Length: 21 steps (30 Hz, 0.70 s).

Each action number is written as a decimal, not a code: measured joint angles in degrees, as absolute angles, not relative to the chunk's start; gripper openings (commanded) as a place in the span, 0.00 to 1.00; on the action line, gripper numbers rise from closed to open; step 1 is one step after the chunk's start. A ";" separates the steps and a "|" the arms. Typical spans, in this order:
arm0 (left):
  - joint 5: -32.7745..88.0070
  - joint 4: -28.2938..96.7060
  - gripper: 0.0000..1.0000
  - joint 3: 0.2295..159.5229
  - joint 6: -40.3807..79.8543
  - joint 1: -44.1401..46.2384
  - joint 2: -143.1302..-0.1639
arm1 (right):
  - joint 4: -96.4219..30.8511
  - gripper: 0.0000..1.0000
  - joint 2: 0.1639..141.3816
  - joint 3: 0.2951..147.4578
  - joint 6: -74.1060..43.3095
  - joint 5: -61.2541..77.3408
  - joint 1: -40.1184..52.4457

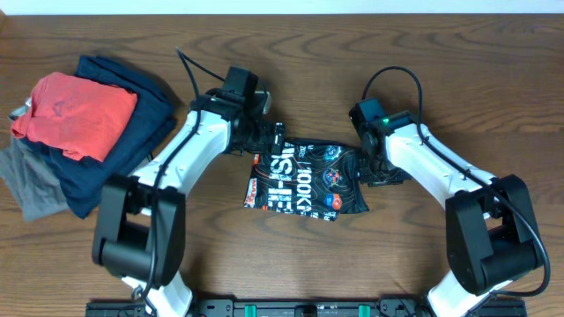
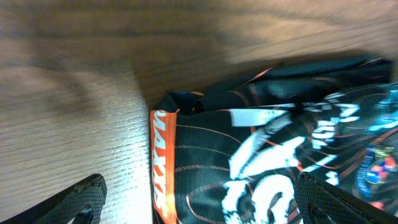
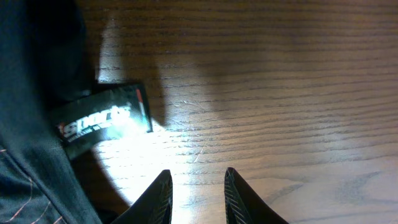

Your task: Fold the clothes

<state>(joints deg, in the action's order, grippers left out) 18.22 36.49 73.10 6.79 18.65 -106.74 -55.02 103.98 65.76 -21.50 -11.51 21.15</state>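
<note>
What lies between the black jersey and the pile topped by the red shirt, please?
In the overhead view, the left arm crosses the bare wood between jersey and pile.

Brown wooden tabletop (image 1: 423, 53) lies bare around the black patterned jersey (image 1: 304, 180); a red, navy and grey garment pile (image 1: 79, 132) obstructs the left side.

Overhead: high above, facing down at a slight tilt, middle of the counter (image 1: 291, 44) in frame.
Left wrist: very close, low over the jersey (image 2: 249, 155) at its 9 o'clock edge.
Right wrist: very close, at its 3 o'clock edge.
Shared: jersey, all views.
</note>
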 measured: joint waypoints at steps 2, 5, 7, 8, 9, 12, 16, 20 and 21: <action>19.05 36.29 0.95 73.10 6.15 18.63 -108.88 | -55.02 0.27 103.94 65.76 -22.00 -11.49 21.15; 20.84 35.86 0.89 73.10 5.78 18.65 -111.74 | -55.02 0.28 103.26 65.76 -22.63 -11.46 21.12; 22.76 35.55 0.76 73.28 5.69 18.65 -113.16 | -55.02 0.28 101.97 65.76 -23.09 -11.44 21.06; 23.66 35.22 0.70 73.28 5.52 18.65 -113.16 | -55.00 0.29 101.12 65.73 -23.27 -11.40 20.91; 24.38 34.96 0.62 73.28 5.74 18.68 -113.32 | -55.09 0.29 100.29 65.73 -23.35 -11.42 20.73; 25.63 34.76 0.20 73.23 4.91 19.22 -114.32 | -55.44 0.29 96.88 65.71 -23.59 -11.42 19.64; 26.89 34.85 0.06 73.23 2.46 20.14 -114.59 | -56.47 0.29 91.66 65.71 -23.73 -11.42 17.37; 24.95 38.68 0.06 74.26 1.30 19.59 -114.39 | -57.78 0.31 87.11 65.71 -23.73 -11.44 15.03; 23.57 40.38 0.06 74.91 1.19 18.98 -114.19 | -58.08 0.31 85.93 65.71 -23.73 -11.44 14.52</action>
